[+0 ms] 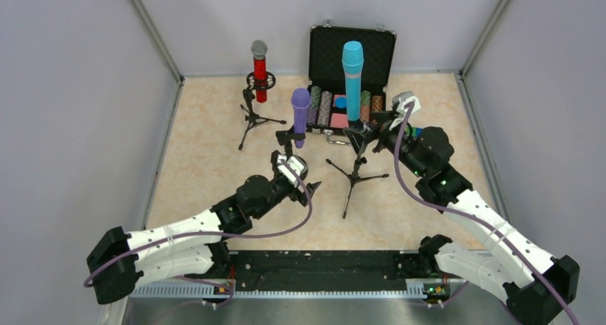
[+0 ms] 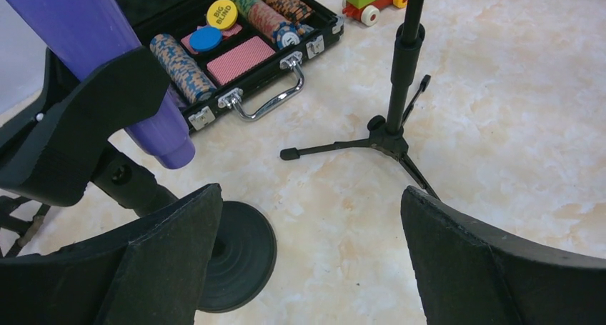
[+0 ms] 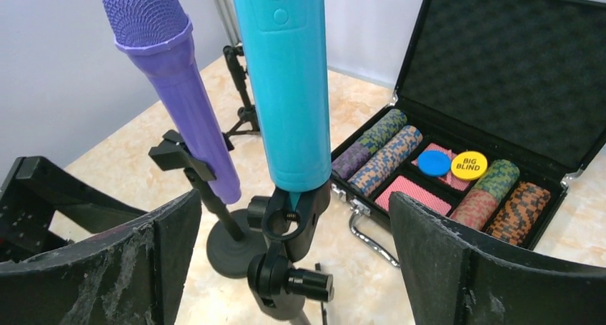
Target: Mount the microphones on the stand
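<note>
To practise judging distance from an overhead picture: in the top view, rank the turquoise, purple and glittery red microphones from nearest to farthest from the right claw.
1. Turquoise plastic stick microphone: upright, just left of the right claw.
2. Purple plastic stick microphone: centre, further left.
3. Glittery red stick microphone with silver mesh head: back left, farthest.

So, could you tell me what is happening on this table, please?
Two robot arms are mounting microphones on stands. The red microphone, purple microphone and turquoise microphone each stand upright in a holder. The left gripper is open by the purple one's stand, the right gripper open facing the turquoise one's clip; neither holds anything.
</note>
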Action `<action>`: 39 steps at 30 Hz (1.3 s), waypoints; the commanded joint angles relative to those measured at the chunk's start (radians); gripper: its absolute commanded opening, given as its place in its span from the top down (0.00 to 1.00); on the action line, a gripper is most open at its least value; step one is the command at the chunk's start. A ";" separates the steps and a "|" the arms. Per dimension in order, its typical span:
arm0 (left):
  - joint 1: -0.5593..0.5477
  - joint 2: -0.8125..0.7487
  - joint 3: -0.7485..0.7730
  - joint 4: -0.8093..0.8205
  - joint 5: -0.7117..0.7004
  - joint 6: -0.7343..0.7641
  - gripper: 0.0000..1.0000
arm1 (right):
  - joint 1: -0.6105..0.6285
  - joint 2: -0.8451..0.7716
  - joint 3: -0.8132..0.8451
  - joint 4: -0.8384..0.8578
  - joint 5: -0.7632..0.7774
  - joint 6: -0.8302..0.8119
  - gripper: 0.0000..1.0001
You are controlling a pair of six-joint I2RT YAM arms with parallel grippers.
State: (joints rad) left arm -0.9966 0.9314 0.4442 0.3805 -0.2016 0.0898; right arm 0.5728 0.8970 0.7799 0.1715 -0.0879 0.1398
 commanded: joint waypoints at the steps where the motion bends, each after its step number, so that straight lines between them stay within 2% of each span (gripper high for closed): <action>1: 0.005 0.002 0.043 -0.033 -0.032 -0.071 0.01 | -0.006 -0.050 0.061 -0.052 -0.031 0.013 0.01; 7: 0.028 -0.003 0.086 -0.091 -0.014 -0.151 0.01 | -0.007 -0.113 0.099 -0.098 -0.052 0.019 0.01; 13: 0.071 -0.030 0.186 -0.201 0.019 -0.166 0.01 | -0.006 -0.134 0.156 -0.105 -0.056 0.022 0.01; 25: 0.294 -0.167 0.355 -0.377 0.101 -0.144 0.01 | -0.047 -0.081 0.246 -0.136 -0.055 0.029 0.01; 29: 0.379 -0.180 0.379 -0.435 0.119 -0.132 0.01 | -0.103 -0.062 0.256 -0.138 -0.093 0.049 0.01; 36: 0.565 -0.137 0.401 -0.442 0.234 -0.181 0.01 | -0.310 -0.037 0.229 -0.104 -0.257 0.152 0.01; 39: 0.644 -0.089 0.395 -0.402 0.290 -0.215 0.01 | -0.393 -0.020 0.183 -0.076 -0.283 0.184 0.01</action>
State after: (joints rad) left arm -0.4294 0.7971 0.8040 -0.0650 -0.0101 -0.0753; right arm 0.2630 0.8597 0.9825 0.0242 -0.2901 0.2562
